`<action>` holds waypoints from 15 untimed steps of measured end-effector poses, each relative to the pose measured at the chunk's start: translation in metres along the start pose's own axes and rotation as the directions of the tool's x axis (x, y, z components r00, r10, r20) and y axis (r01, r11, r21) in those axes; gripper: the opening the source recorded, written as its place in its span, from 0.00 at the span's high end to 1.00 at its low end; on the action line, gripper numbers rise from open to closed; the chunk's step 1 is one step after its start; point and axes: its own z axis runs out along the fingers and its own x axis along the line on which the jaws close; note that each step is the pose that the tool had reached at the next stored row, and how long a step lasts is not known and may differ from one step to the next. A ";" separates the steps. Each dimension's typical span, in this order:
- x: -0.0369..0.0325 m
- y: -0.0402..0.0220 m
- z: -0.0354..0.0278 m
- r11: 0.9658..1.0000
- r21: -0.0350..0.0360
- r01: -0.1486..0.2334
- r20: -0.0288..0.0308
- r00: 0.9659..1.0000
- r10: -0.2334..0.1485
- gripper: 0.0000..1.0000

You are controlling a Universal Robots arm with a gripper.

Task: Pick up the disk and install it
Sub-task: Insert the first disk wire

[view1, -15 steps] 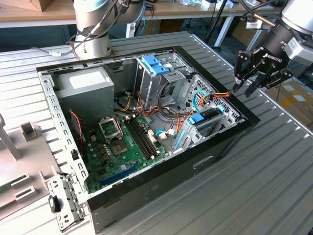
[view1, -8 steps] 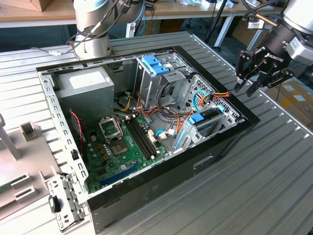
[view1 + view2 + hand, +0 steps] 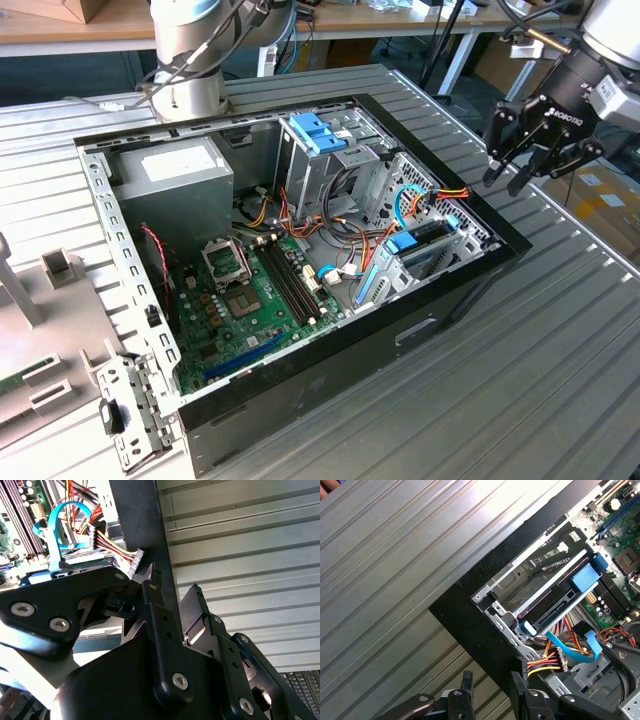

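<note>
- Gripper (image 3: 522,172) hangs in the air past the corner of the open computer case (image 3: 400,330), on the exterior view's right, above the ribbed metal worktop (image 3: 520,380).
- Jaws are spread apart w/ nothing between them; in the exterior view the black fingers (image 3: 495,150) point down, clear of the case rim.
- Disk (image 3: 430,240) sits inside the case, in the metal bay at the corner nearest the gripper, w/ a blue plastic piece on its top edge.
- In the first wrist view the disk (image 3: 555,597) lies slotted in its metal frame just inside the black case wall; blue tab at one end.
- A light-blue flat cable (image 3: 570,647) and a bundle of red/yellow/black wires (image 3: 547,660) run beside the disk; can't tell if either is plugged into it.
- In the second wrist view the fingers (image 3: 155,615) stand over the case's black edge, w/ the wire plug (image 3: 135,562) close by.
- Mainboard (image 3: 250,300) covers the case floor; grey power box (image 3: 175,180) sits at the far corner, on the exterior view's left.
- Metal drive cage w/ blue latch (image 3: 318,135) stands at the back, apart from the gripper.
- Arm base (image 3: 190,60) stands on the worktop behind the case.
</note>
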 end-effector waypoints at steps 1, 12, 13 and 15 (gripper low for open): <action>0.0013 -0.0011 0.0000 1.000 0.000 0.000 0.000 1.000 0.000 0.58; 0.0066 -0.0059 0.0007 1.000 0.000 0.000 0.000 1.000 0.000 0.58; 0.0045 -0.0040 0.0009 1.000 0.000 0.000 0.000 1.000 0.000 0.58; 0.0002 -0.0003 0.0014 1.000 0.001 0.000 0.000 1.000 0.000 0.58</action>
